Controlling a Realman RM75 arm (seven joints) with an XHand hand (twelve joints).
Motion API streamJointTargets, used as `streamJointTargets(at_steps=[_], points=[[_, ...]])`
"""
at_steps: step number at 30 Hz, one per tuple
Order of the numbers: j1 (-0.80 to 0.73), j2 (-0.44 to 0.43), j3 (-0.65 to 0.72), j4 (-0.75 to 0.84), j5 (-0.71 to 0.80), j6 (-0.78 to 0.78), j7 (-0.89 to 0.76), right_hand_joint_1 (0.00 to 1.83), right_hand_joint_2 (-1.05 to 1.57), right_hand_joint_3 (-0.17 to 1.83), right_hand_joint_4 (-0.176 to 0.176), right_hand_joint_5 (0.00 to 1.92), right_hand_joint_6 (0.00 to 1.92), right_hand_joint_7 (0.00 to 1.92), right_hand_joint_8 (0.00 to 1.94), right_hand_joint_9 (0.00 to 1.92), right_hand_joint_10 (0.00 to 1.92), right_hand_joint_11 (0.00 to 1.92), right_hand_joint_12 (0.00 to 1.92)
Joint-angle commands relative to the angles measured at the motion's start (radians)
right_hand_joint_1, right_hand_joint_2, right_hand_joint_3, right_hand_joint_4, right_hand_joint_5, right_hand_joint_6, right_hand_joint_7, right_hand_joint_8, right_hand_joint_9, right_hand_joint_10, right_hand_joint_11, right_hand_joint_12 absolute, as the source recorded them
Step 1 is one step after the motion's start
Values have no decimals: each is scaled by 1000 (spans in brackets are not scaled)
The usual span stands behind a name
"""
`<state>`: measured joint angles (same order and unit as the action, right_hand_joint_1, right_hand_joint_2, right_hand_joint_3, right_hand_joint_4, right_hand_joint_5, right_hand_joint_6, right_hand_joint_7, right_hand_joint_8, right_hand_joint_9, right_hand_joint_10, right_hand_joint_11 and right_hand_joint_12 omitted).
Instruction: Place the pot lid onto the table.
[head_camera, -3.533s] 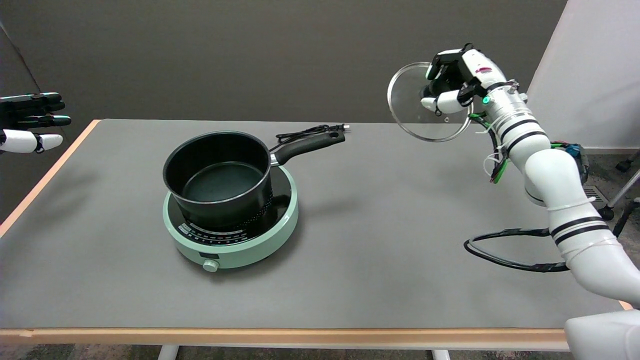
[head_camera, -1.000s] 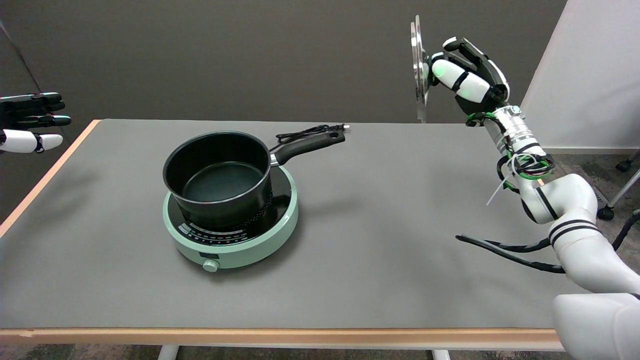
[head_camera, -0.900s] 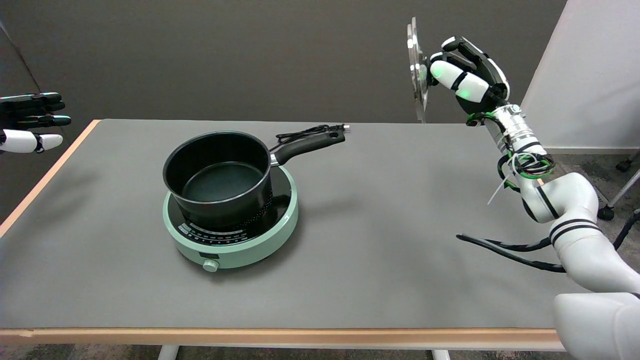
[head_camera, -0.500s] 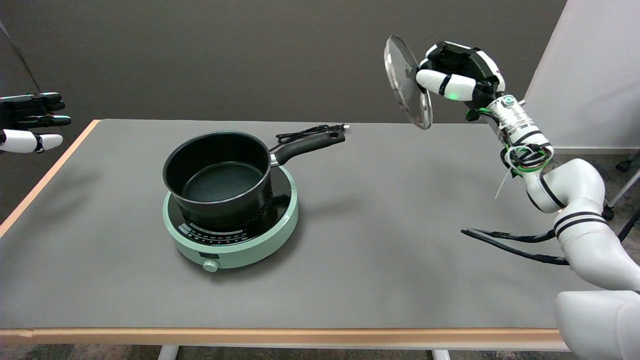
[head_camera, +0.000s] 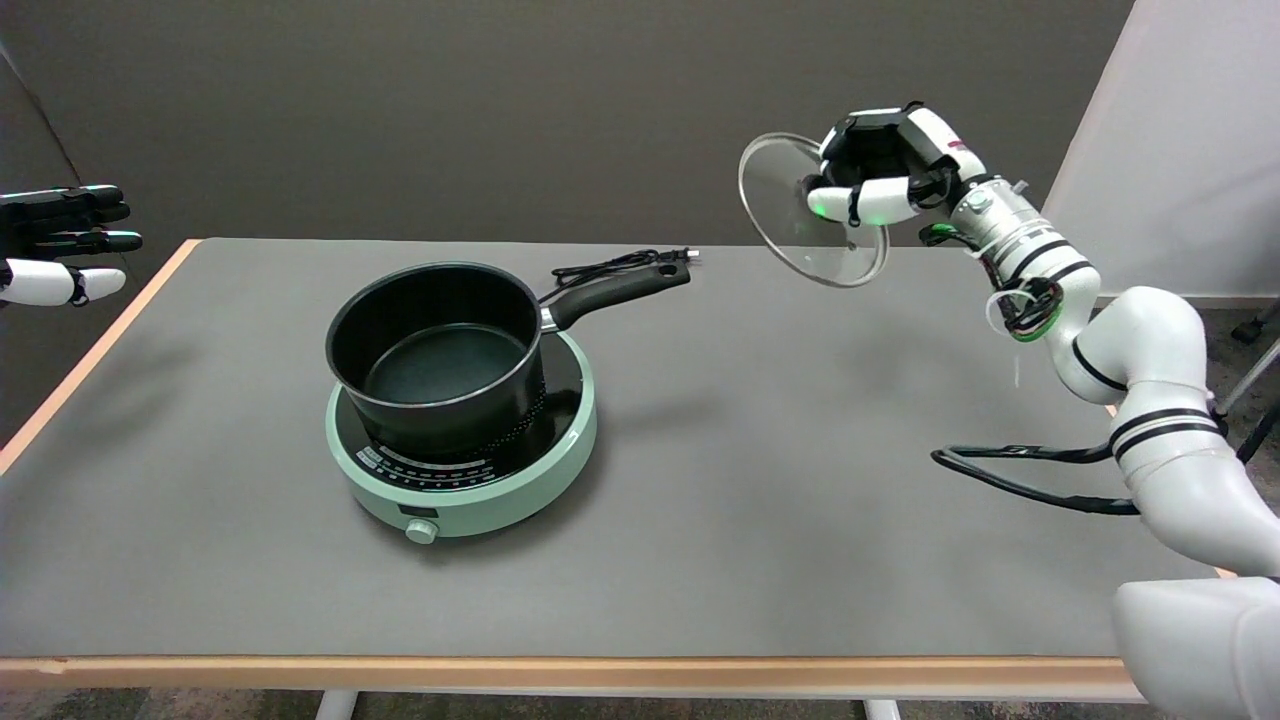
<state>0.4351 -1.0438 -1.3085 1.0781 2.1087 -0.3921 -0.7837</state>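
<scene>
- Gripping the glass pot lid (head_camera: 800, 225) from its right side, the right hand (head_camera: 885, 170) has its fingers curled around the lid's middle, where a knob would sit, though the knob itself is hidden.
- The lid hangs in the air above the far right part of the grey table (head_camera: 700, 560), tilted, with its lower rim nearest the surface and not touching it.
- The lid lies to the left of the hand, well apart from the black pot (head_camera: 440, 350).
- The pot stands open on a pale green hotplate (head_camera: 470, 490), left of centre.
</scene>
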Motion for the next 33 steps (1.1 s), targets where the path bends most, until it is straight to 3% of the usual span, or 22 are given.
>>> streamJointTargets(at_steps=[1, 12, 33], points=[[12, 40, -135, 84, -420, 160, -34, 1212, 945, 438, -22, 801, 1296, 1012, 1119, 937, 1354, 803, 1569], [75, 67, -270, 14, -531, 163, -30, 1211, 945, 440, -20, 800, 1302, 1011, 1115, 937, 1352, 803, 1572], [77, 59, -364, -73, -523, 163, -26, 1213, 934, 460, -24, 800, 1313, 1019, 1105, 943, 1329, 808, 1519]])
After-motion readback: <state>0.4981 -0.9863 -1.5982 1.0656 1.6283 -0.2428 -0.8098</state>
